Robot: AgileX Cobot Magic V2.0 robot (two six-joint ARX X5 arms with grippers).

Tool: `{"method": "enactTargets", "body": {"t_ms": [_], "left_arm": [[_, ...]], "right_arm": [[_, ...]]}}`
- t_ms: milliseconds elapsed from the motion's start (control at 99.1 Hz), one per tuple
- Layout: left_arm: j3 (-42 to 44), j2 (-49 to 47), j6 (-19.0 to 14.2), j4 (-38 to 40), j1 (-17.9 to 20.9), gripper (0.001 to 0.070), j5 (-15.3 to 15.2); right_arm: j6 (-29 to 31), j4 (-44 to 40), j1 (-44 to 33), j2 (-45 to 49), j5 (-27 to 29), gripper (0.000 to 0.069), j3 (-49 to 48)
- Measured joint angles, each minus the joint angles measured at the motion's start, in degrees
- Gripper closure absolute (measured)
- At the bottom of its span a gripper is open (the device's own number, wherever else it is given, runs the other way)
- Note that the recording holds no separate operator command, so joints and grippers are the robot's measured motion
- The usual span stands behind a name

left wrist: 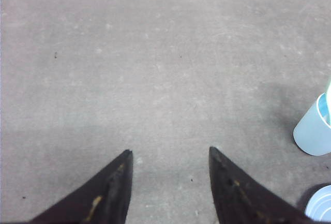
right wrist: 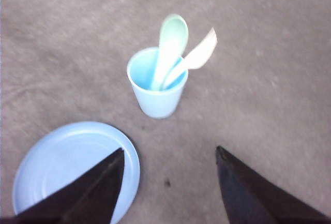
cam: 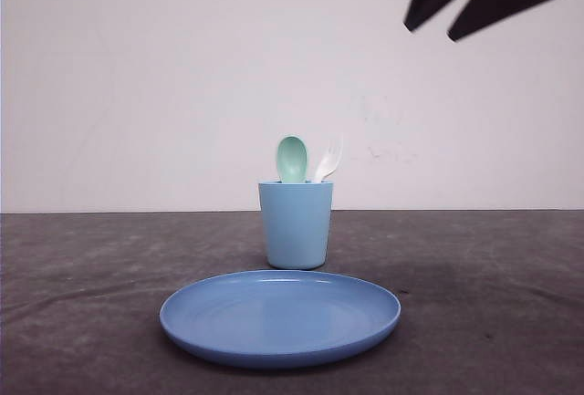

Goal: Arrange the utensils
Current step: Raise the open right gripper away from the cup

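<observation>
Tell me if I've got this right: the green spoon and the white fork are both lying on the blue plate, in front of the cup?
Not quite. The green spoon and white fork stand in the light blue cup, handles down, not on the blue plate, which is bare and does sit in front of the cup. The front view shows it.

Showing on the desk [cam: 511, 322]: one mint-green spoon [cam: 292, 159], one white fork [cam: 328, 160], both standing in one light blue cup [cam: 295, 226]; one blue round plate [cam: 280, 317] lying at 6 o'clock of the cup.

Grey table [cam: 511, 304] — bearing a blue plate [cam: 280, 317] and cup [cam: 295, 224]
</observation>
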Motion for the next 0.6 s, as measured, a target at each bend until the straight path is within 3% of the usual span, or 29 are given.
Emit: {"method": "enactTargets", "body": {"t_ms": [272,444,595], "left_arm": [[0.0,0.0,0.0,-0.15,0.0,0.0433,0.0],[0.0,0.0,0.0,-0.17,0.0,0.0433,0.0],[0.0,0.0,-0.02,-0.17,0.0,0.0433,0.0]], "right_arm": [[2.23,0.0,-0.07,-0.63,0.68,0.0328,-3.17],[3.34,0.39,-0.09,-0.61,0.9,0.0111,-5.51],[3.76,3.15,-0.09,-0.5,0.94,0.0011,-8.07]]}}
